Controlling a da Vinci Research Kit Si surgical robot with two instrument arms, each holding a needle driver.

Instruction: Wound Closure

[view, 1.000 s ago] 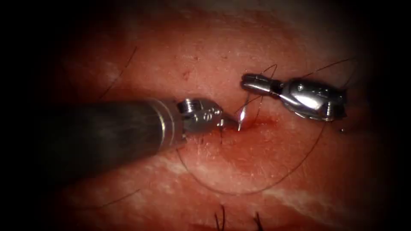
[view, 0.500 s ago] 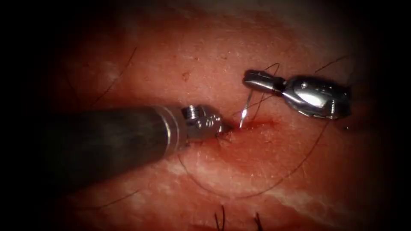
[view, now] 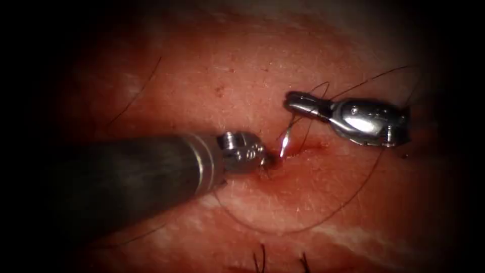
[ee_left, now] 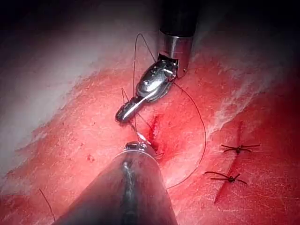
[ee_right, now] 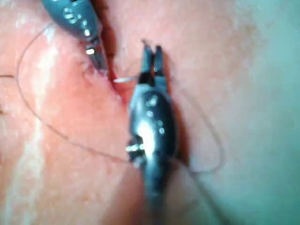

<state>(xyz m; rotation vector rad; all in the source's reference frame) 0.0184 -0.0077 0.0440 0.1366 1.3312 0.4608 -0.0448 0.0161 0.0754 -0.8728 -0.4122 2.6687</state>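
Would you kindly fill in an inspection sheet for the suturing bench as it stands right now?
Surface: tissue with red fluid around the cut.
Job's things: needle held near its rear end, tip at the cut; whether it has entered is unclear. Thread loops below the cut.
Clutter: two tied stitches on a neighbouring cut.
Grippers: right tool shut on the needle. Left tool has its tip against the tissue at the cut's left end.
Cables: nothing seen.
Surroundings: dark, nothing seen.
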